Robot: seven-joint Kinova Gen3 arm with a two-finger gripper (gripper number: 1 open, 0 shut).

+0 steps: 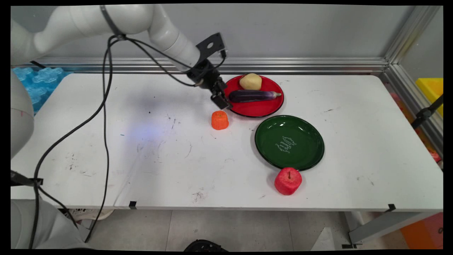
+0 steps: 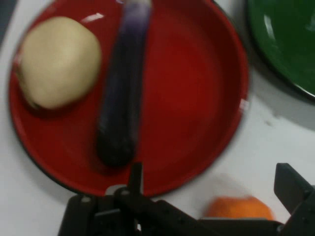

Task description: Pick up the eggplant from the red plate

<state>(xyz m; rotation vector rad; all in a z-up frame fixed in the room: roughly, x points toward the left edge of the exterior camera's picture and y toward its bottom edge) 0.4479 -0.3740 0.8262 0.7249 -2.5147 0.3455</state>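
Two fingers (image 2: pixel 211 196) spread, empty, over red plate (image 1: pixel 269 108) rim beside orange piece (image 1: pixel 219 120)

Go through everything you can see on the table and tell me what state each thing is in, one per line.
gripper: open, low at the red plate's left edge, holding nothing
red plate: holds the eggplant and the potato
eggplant: lying flat across the red plate
potato: on the red plate's far side
green plate: empty
orange piece: on the table, just below the gripper
red apple: upright on the table, by the green plate's near rim
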